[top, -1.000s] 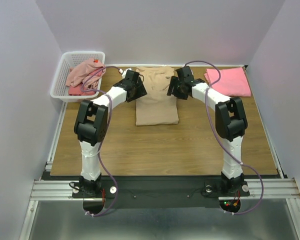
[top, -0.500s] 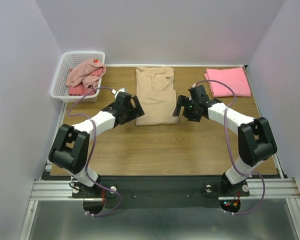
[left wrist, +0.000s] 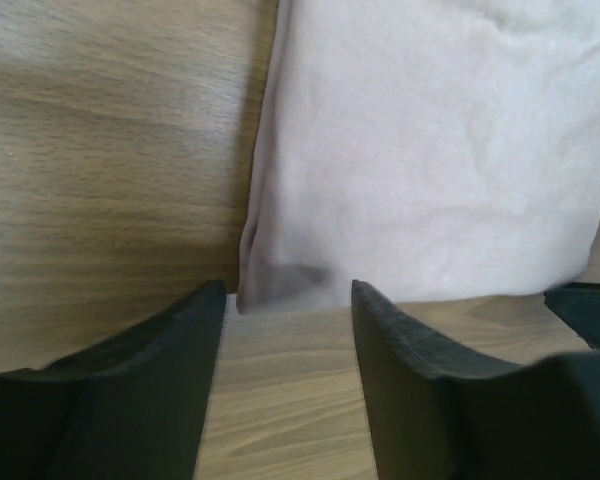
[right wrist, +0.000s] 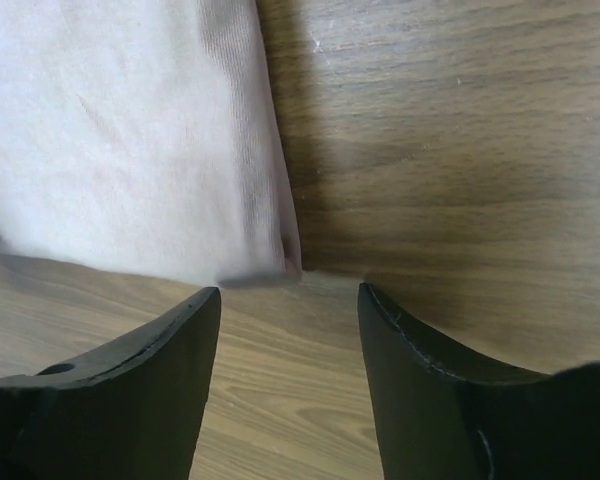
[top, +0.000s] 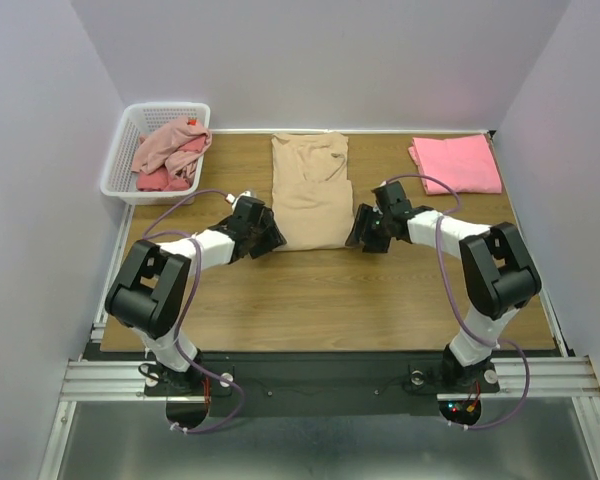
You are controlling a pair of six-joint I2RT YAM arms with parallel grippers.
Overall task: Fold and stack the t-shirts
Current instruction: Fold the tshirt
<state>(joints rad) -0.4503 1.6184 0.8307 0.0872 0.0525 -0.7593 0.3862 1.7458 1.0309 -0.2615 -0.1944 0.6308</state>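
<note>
Top view: your beige t-shirt [top: 310, 195] lies folded narrow at mid-desk [top: 330, 300], the salmon-pink t-shirt [top: 458, 163] folded at far right, two more heaped in the basket [top: 150, 112], and left pincer [top: 272, 238] and right pincer [top: 358, 232] low at the beige one's near corners. Left wrist: pincer released and empty, hem corner just ahead; close short and you pinch bare desk. Right wrist: likewise released and empty; catch one layer only, or grip unevenly, and your fold likely skews.

Wooden table [top: 320, 295] enclosed by plain pale walls [top: 320, 60] on three sides; aluminium rail [top: 105, 378] along its near edge.
</note>
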